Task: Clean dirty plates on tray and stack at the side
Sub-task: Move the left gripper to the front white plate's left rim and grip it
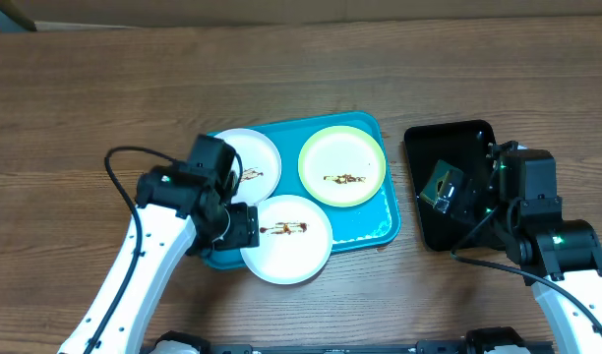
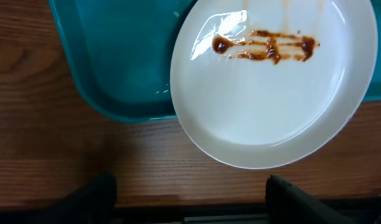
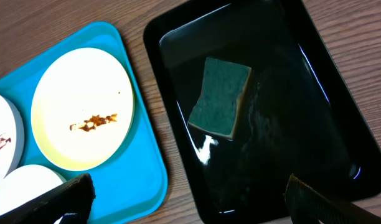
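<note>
Left tool (image 2: 190,205) is spread wide and empty, hovering just short of the near white plate (image 2: 271,93). That plate's edge overhangs the turquoise tray (image 2: 116,62) at its front rim, with bare table (image 2: 53,162) below. Right tool (image 3: 190,208) is spread too, holding nothing, above the green sponge (image 3: 220,96) in the black tray (image 3: 302,93). The other white plate (image 1: 250,162) and the green-rimmed plate (image 1: 342,165) lie inside the tray.

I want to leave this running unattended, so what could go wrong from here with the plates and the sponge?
1. The front white plate juts past the turquoise tray rim, over the table. A push from the open left gripper could tip it or slide it off.
2. The sponge lies in the glossy black tray. The open right gripper might skid it along rather than grip it.
</note>
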